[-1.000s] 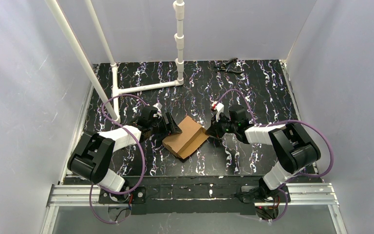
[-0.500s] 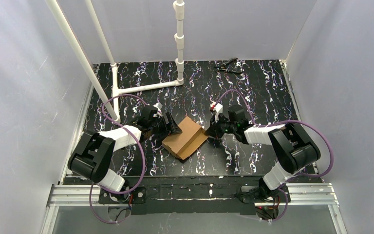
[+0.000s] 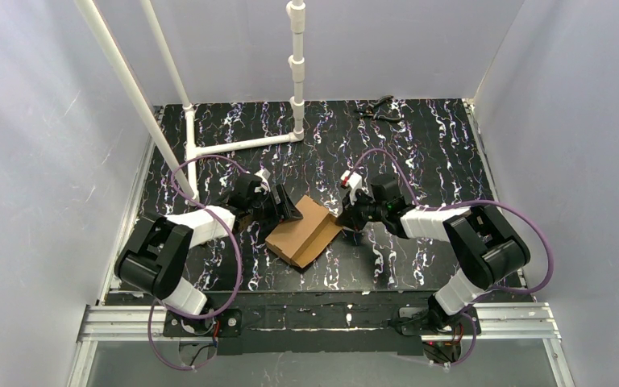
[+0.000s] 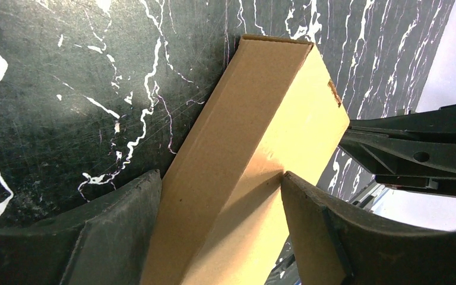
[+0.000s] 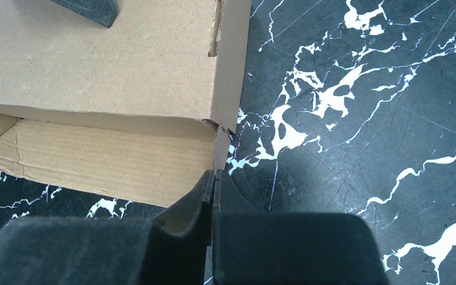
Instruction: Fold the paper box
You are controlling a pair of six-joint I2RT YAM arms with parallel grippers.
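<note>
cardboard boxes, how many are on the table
1: the paper box lies mid-table, the left gripper at its left end and the right gripper at its right corner. No other shows.

Brown cardboard paper box (image 3: 305,234): matt kraft board, faintly fibrous outside; fluted ribbing on the inner face; cut edges raw.
Black marbled tabletop (image 3: 427,145): smooth, slight sheen, white veining, fine scratches up close.
Left gripper (image 3: 288,213) fingers (image 4: 113,243): matt black plastic, grainy.
Right gripper (image 5: 214,178) fingers (image 5: 285,249): matt black plastic, finely pebbled.
White pipe frame (image 3: 297,72): smooth plastic, low gloss.
Grey rail at near edge (image 3: 113,322): bare metal, dull satin.
</note>
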